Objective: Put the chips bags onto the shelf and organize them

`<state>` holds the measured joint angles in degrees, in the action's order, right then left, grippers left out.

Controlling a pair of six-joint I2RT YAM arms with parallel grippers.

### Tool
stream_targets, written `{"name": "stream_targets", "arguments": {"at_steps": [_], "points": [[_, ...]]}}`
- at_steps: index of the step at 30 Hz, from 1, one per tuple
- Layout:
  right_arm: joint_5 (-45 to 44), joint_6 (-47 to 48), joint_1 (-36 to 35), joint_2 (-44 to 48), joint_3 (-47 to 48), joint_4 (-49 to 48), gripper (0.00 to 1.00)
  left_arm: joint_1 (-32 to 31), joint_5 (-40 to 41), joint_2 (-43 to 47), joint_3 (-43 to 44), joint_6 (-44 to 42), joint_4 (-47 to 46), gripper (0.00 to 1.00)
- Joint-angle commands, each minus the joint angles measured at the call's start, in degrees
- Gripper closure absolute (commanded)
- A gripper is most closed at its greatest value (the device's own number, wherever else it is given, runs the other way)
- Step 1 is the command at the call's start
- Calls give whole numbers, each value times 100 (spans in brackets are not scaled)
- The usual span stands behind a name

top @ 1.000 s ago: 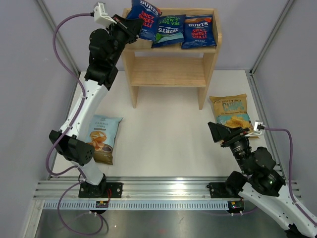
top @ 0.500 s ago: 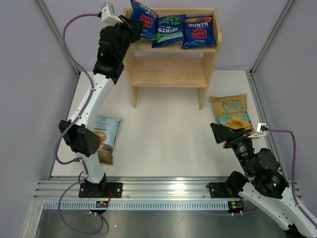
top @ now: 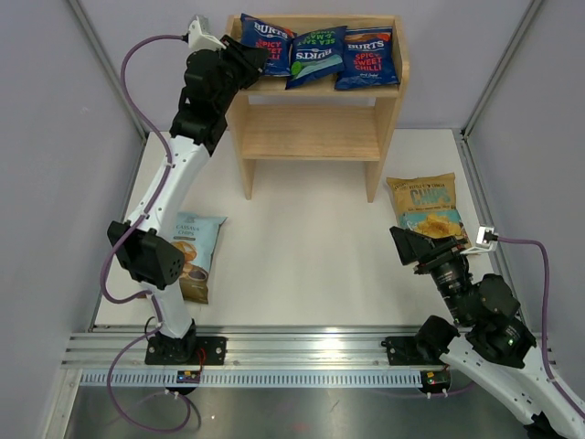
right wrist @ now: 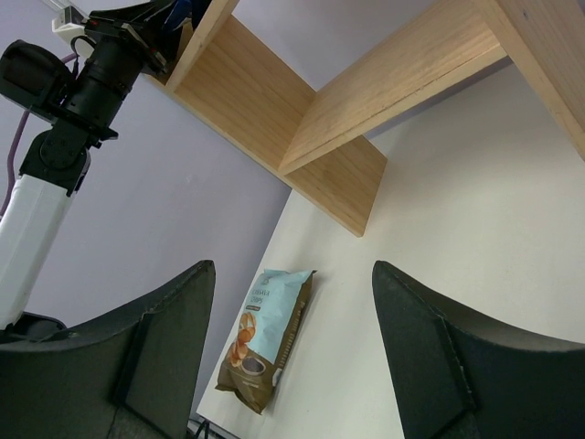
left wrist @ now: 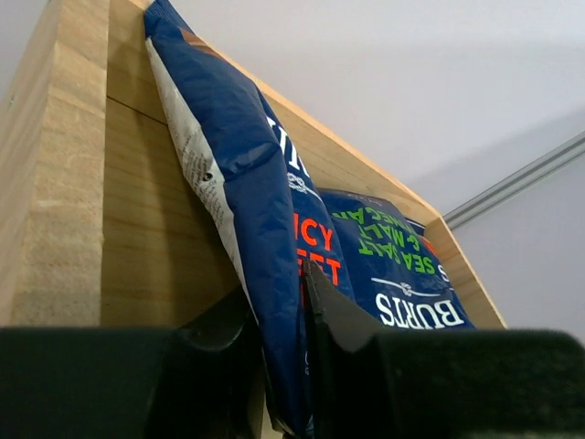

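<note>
The left arm (top: 169, 174) reaches up to the shelf (top: 311, 128)'s top-left corner, where the left gripper (left wrist: 279, 302) has its jaws narrow around a chips bag (left wrist: 265, 210) edge, while the right gripper (right wrist: 292, 274) hangs wide open, low before the shelf's right leg.

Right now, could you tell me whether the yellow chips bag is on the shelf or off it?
Off it: the yellow bag lies flat on the white table, to the right of the shelf and its near right leg.

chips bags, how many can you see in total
5. On the top tier of the shelf: left red-label Burts, green-label Burts in the middle, right red-label Burts. On the table: pale blue-tan bag at left, yellow bag at right. None seems hidden.
</note>
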<state>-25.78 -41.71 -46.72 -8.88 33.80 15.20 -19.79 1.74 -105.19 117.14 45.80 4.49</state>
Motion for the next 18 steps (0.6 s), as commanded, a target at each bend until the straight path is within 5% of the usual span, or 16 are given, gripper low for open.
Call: {"name": "stream_targets", "arguments": {"at_steps": [1, 8, 18], "points": [[56, -47, -21, 71, 232, 27, 22, 45, -306, 77, 292, 271, 288, 74], [20, -65, -13, 54, 285, 53, 23, 54, -200, 305, 283, 236, 903, 48], [3, -91, -13, 1, 373, 132, 23, 81, 99, 639, 195, 69, 1721, 26]]}}
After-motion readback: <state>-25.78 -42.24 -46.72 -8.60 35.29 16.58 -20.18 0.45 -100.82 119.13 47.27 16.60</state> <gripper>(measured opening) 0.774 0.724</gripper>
